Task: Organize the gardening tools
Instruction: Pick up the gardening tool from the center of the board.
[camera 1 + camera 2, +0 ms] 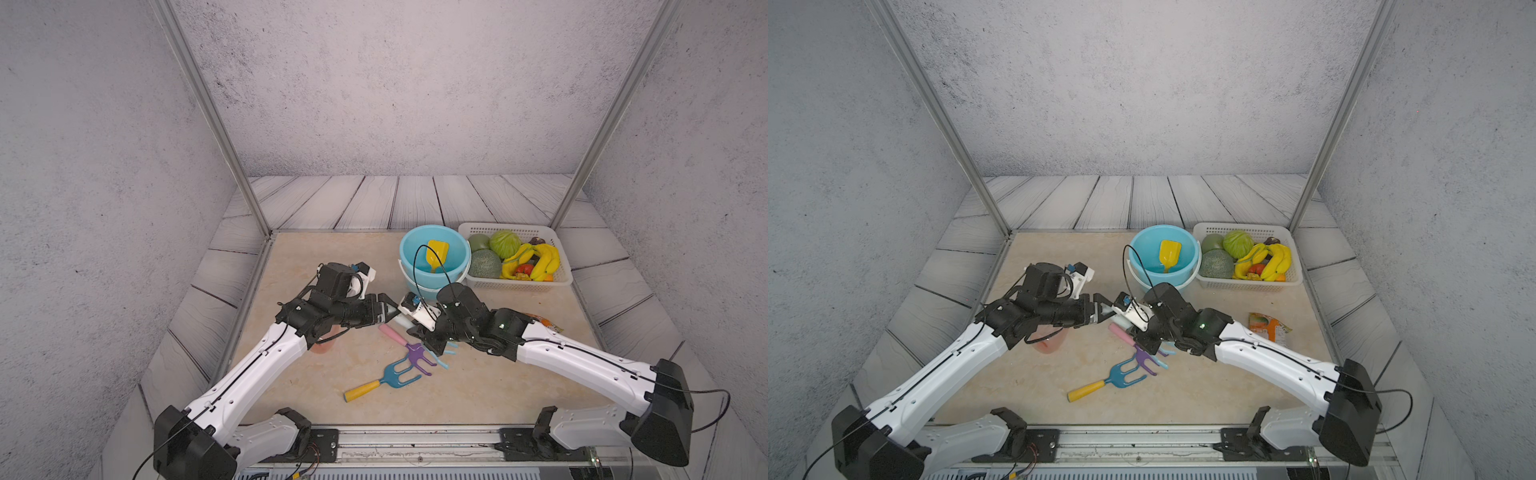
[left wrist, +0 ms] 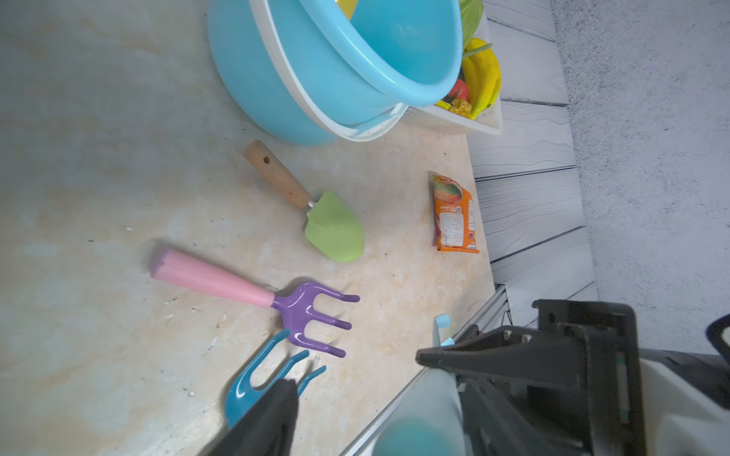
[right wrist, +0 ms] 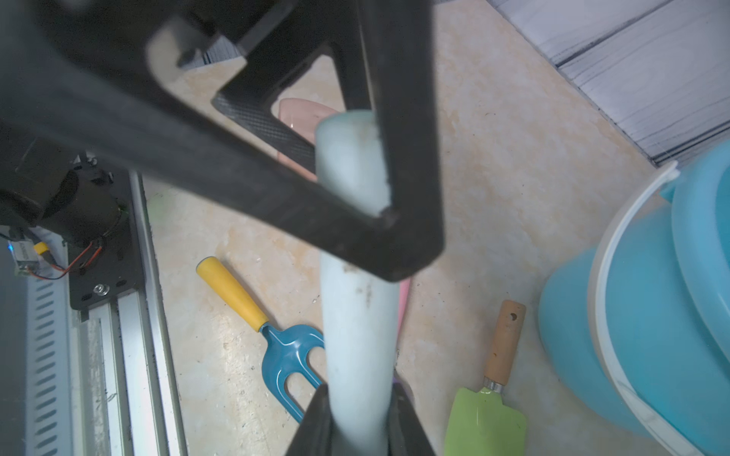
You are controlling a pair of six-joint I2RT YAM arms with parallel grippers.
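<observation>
My right gripper [image 3: 359,395] is shut on the pale handle [image 3: 355,316] of a light-blue rake, held above the table. My left gripper [image 2: 355,371] stands open around that handle's far end [image 1: 402,321], which lies against one finger. On the table below lie a purple rake [image 1: 417,353] with a pink handle and a dark-blue rake [image 1: 395,376] with a yellow handle. The green trowel [image 2: 333,229] lies near the bucket, hidden under my right arm in both top views. A yellow scoop [image 1: 436,253] sits in the light-blue bucket [image 1: 409,257]. The pink spray bottle [image 1: 1050,343] lies under my left arm.
A white basket [image 1: 519,284] of plastic fruit stands right of the bucket. An orange packet [image 1: 1268,326] lies near the table's right edge. A metal rail runs along the front edge, and frame posts stand at the back corners.
</observation>
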